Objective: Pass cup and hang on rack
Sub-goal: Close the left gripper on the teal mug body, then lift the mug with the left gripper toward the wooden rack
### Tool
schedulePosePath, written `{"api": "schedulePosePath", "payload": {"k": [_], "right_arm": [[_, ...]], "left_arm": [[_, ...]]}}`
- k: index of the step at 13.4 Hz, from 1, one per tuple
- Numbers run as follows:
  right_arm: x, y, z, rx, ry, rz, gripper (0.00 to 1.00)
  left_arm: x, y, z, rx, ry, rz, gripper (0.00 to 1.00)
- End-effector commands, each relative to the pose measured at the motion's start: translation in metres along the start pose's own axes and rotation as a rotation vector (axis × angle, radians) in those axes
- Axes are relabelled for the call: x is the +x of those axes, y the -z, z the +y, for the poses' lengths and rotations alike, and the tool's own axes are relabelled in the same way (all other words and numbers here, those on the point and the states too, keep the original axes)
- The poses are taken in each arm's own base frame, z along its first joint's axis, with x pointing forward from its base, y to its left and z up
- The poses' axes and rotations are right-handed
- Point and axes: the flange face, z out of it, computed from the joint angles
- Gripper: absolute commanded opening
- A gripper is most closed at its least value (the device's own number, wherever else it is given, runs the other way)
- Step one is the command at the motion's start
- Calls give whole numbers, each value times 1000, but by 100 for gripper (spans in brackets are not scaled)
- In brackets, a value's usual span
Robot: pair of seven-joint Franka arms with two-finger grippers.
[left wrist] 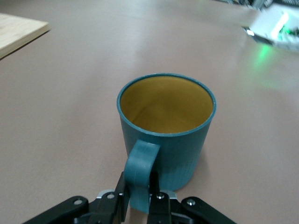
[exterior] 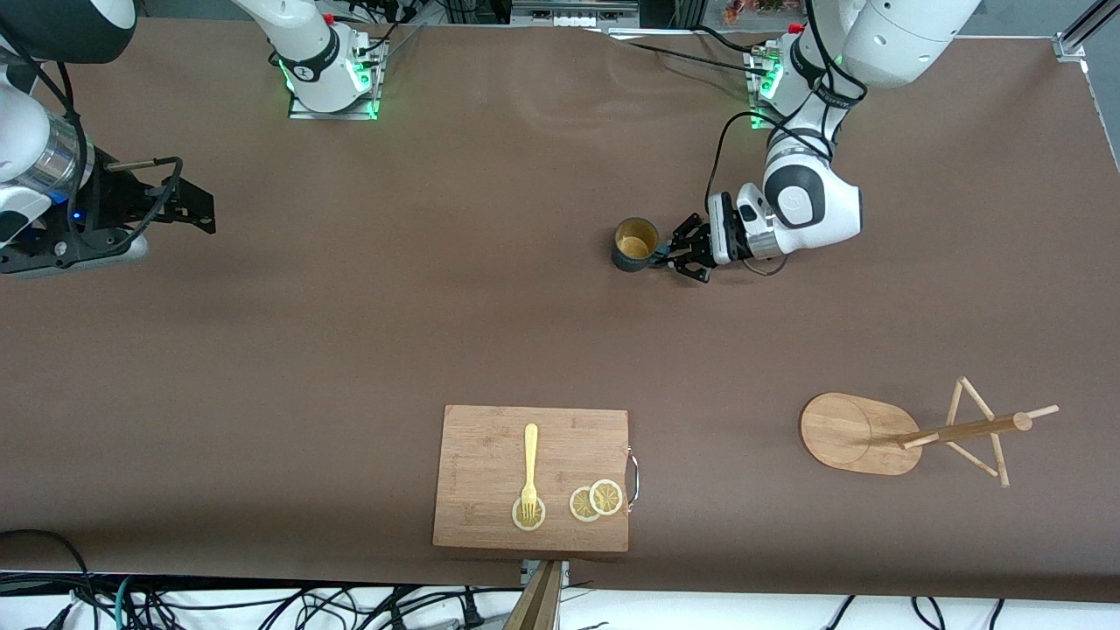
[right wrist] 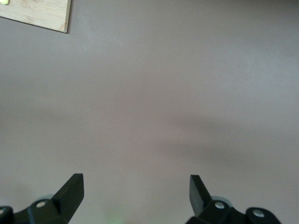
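The dark teal cup [exterior: 634,244] [left wrist: 167,143] stands upright on the brown table, its ochre inside showing. Its small handle [left wrist: 140,170] points at my left gripper [exterior: 667,255] [left wrist: 138,196], which is shut on that handle, one finger on each side. The wooden rack [exterior: 927,434] stands upright, nearer the front camera at the left arm's end, its oval base [exterior: 853,434] flat on the table and its pegs sticking out. My right gripper [exterior: 199,208] [right wrist: 136,186] hangs open over bare table at the right arm's end, holding nothing.
A bamboo cutting board [exterior: 490,451] lies near the table's front edge, carrying a yellow fork [exterior: 529,468] and lemon slices [exterior: 596,500]. One corner of the cutting board [right wrist: 39,14] shows in the right wrist view. Arm bases with green lights stand along the back edge.
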Motion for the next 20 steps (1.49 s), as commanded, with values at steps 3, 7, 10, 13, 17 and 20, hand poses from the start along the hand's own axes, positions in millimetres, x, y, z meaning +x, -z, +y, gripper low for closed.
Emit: {"api": "schedulePosePath", "payload": {"k": [3,7,10,13,17,20], "right_arm": [[-5,2,3,-10,7,9,100],[-5,2,3,-10,7,10,100],[-5,2,3,-7,7,10,100],[-5,2,4,-7,6,10,100],[-5,2,4,-7,6,10,100],[-4,3,3,-6,6,14,100]], "left_arm": [[28,62,-23,-13,387,92,0],[33,164,-48,-41,735,99,0],[26,235,-60,-77,991,198,0],[12,302,-71,-112,1210,289,0],[-10,359,-93,-249,1424,398,0],[-54,364,-110,-354,1478,484,0]]}}
